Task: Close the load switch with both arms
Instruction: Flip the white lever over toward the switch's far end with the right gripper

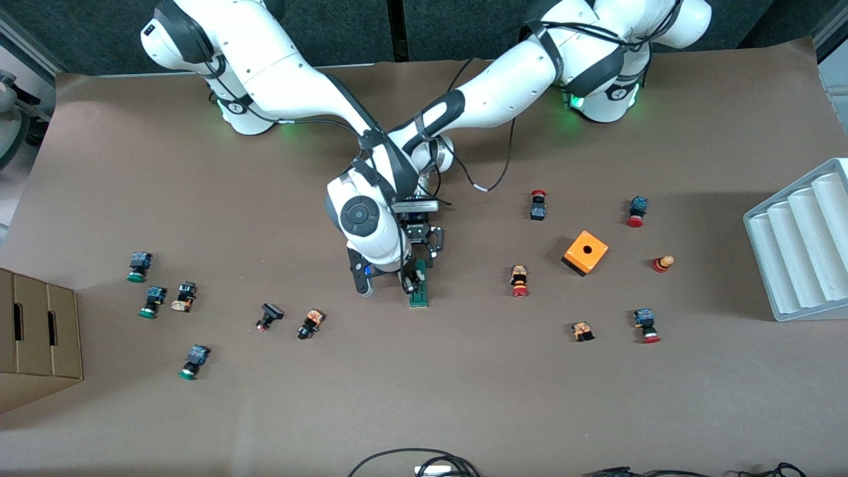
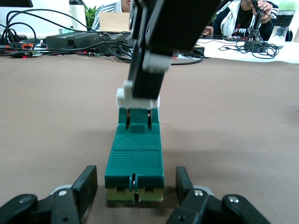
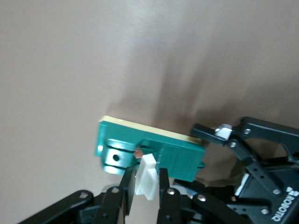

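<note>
The load switch [image 1: 419, 289] lies flat on the brown table [image 1: 424, 397] about in the middle, with the scattered push buttons well apart from it toward both ends of the table. Both arms meet over it.

The right gripper [image 3: 145, 189] has its 2 fingers around the small white tab [image 3: 147, 182] of the switch, and it is still closing on the tab. The left wrist view shows the same: a dark finger comes down on the white tab [image 2: 136, 95] at the end of the green block [image 2: 135, 156]. The left gripper [image 2: 135, 196] is at table level, with its fingers spread, 1 on each side of the other end of the block and near it; a small gap shows on both sides, so I judge it released, not yet grasping.

My judgement is that the closing step is in hand: the tab is not yet held and the switch is not yet closed. The next move probably calls for the left gripper to clamp the body so it cannot slide, and then for the right gripper to push the tab down into the block.

In the front view the 2 wrists cover most of the switch, so the tab is hidden there. How far the tab stands up is hard to tell.
</note>
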You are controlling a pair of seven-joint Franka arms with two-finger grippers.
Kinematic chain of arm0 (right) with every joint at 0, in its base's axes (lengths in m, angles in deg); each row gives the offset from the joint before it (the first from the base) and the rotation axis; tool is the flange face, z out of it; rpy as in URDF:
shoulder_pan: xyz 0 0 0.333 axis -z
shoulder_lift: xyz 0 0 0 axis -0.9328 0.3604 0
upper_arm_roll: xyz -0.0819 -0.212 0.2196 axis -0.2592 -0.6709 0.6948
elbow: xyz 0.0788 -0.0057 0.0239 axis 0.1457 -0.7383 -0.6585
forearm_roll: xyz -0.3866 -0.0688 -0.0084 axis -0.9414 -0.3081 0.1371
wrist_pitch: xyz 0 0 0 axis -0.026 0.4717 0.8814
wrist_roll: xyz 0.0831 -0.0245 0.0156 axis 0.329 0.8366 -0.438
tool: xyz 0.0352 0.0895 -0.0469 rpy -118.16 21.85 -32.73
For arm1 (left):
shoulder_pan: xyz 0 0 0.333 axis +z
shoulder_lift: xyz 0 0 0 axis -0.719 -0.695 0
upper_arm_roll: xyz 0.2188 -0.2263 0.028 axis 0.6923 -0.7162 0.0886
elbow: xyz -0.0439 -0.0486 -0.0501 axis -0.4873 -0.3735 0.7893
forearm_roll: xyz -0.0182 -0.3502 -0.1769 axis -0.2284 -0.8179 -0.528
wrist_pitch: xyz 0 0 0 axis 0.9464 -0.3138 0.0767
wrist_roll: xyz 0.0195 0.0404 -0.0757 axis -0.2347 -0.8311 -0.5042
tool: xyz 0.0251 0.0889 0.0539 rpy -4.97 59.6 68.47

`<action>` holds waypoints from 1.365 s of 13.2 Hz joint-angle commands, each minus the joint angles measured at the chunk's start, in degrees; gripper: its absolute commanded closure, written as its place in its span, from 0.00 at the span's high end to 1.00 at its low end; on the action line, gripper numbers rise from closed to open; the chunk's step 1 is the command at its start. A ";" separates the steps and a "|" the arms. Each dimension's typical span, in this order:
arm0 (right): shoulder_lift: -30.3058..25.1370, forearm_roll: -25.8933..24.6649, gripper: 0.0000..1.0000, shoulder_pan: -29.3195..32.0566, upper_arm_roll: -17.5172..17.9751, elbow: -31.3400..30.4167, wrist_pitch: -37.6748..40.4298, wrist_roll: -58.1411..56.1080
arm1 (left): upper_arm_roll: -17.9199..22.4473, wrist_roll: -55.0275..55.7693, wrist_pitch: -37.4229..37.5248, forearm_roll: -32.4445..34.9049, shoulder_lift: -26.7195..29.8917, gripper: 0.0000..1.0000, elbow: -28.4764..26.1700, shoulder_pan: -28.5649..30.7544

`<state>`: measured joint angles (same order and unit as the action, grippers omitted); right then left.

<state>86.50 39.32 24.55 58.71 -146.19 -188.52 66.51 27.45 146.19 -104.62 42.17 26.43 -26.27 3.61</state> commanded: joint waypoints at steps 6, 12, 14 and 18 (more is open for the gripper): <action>2.73 1.46 0.25 1.08 -0.23 3.76 -1.40 -0.98 | 0.62 1.89 0.84 0.57 -0.40 0.76 -0.60 -1.05; 4.31 1.46 0.23 1.79 -0.23 5.78 -1.40 -1.07 | 0.61 1.89 0.84 0.57 -0.31 0.76 -0.60 -1.05; 5.19 1.46 0.23 1.88 -0.23 6.92 -1.31 -0.98 | 0.62 1.89 0.84 0.57 -0.31 0.76 -0.60 -0.97; 6.95 1.46 0.23 2.14 -0.23 9.21 -1.40 -0.89 | 0.62 1.98 0.93 0.57 -0.40 0.76 -0.60 -1.05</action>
<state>90.53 39.32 26.48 58.50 -140.33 -189.29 66.29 27.53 146.24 -104.39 42.25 26.43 -26.41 3.44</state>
